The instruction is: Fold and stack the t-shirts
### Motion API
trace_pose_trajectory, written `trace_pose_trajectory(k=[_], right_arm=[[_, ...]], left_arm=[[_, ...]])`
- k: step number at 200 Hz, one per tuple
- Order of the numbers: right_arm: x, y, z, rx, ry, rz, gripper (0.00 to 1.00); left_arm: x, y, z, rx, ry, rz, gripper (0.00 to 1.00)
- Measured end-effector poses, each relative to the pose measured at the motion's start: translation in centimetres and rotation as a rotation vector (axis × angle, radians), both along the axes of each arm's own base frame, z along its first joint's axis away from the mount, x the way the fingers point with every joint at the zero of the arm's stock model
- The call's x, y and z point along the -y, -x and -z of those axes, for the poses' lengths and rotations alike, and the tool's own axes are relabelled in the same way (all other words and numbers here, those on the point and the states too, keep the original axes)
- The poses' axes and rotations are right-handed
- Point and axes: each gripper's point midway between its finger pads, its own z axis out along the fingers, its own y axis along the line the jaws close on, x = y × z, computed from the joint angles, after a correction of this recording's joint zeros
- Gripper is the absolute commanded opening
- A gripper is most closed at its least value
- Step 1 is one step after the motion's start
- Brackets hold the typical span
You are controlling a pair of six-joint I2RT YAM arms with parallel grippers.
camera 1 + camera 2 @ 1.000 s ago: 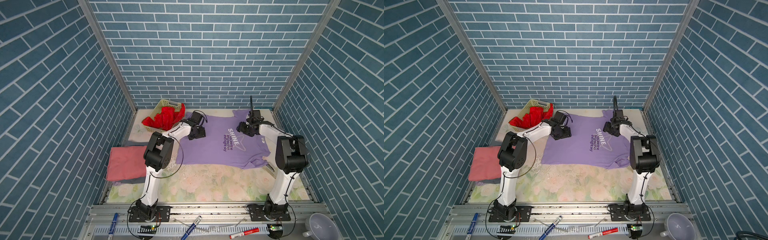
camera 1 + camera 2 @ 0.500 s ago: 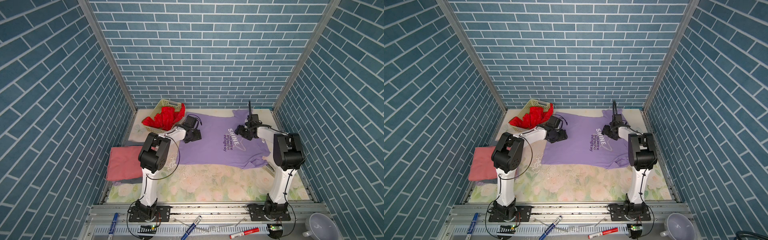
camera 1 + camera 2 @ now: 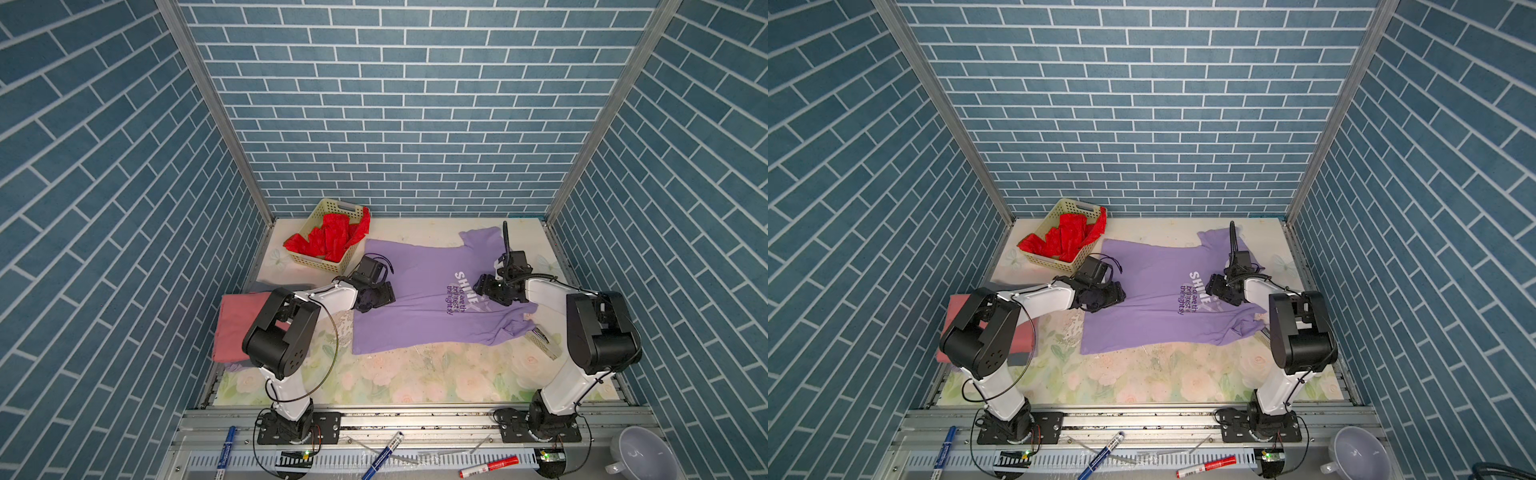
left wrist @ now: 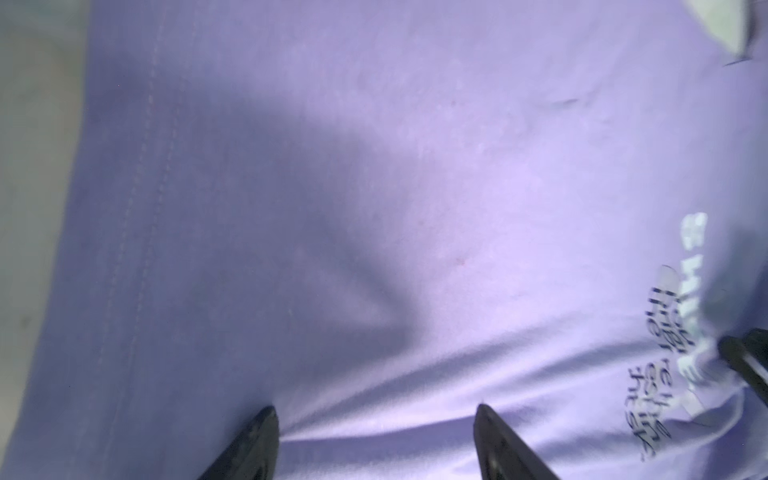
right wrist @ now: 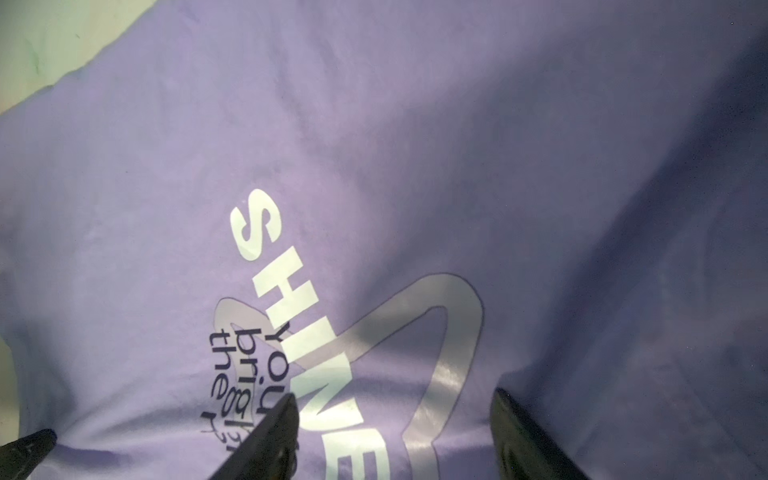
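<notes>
The lilac t-shirt (image 3: 424, 299) (image 3: 1154, 303) lies spread flat mid-table, its printed chest toward the right. My left gripper (image 3: 374, 297) (image 4: 376, 415) is open near the shirt's left hem, both tips pressing the cloth, which creases between them. My right gripper (image 3: 488, 289) (image 5: 395, 403) is open too, its tips resting on the "SHINE" print (image 5: 299, 299). A red t-shirt (image 3: 328, 239) is heaped in the basket. A salmon-pink t-shirt (image 3: 235, 328) lies folded at the left on a grey one (image 3: 266, 286).
The pale yellow basket (image 3: 332, 208) stands at the back left. A striped flat object (image 3: 542, 343) lies beside the right arm. Markers (image 3: 488, 465) and a white mug (image 3: 640, 453) sit on the front rail. Brick walls close three sides.
Both grippers slid toward the front across the lilac t-shirt. Its near hem now lies closer to the front.
</notes>
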Motion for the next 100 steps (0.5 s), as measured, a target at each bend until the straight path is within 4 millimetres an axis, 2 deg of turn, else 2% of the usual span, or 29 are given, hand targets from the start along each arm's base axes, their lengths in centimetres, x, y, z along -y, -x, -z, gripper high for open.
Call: trace_pose_trajectory(k=[22, 34, 46, 59, 73, 87, 100], right_arm=[[0.5, 1.2, -0.1, -0.061, 0.018, 0.02, 0.73], [0.8, 1.0, -0.4, -0.076, 0.037, 0.032, 0.74], [1.1, -0.2, -1.2, -0.07, 0.061, 0.044, 0.74], [1.1, -3.2, -2.6, -0.026, 0.079, 0.056, 0.74], [1.1, -7.5, -4.6, 0.052, 0.102, 0.071, 0.75], [1.3, -11.5, -6.3, 0.131, 0.13, 0.089, 0.76], [1.6, -14.3, -7.5, 0.192, 0.158, 0.103, 0.76]], left_arm=[[-0.6, 0.5, -0.3, -0.082, -0.082, 0.032, 0.75], [-0.5, -0.8, -1.2, -0.088, -0.101, 0.049, 0.76], [-0.2, -2.7, -2.5, -0.066, -0.109, 0.065, 0.76], [0.2, -5.7, -4.5, -0.012, -0.103, 0.08, 0.75], [0.4, -8.8, -6.3, 0.044, -0.093, 0.086, 0.75], [0.1, -11.5, -7.4, 0.091, -0.098, 0.089, 0.75], [-0.5, -13.9, -7.8, 0.127, -0.12, 0.09, 0.75]])
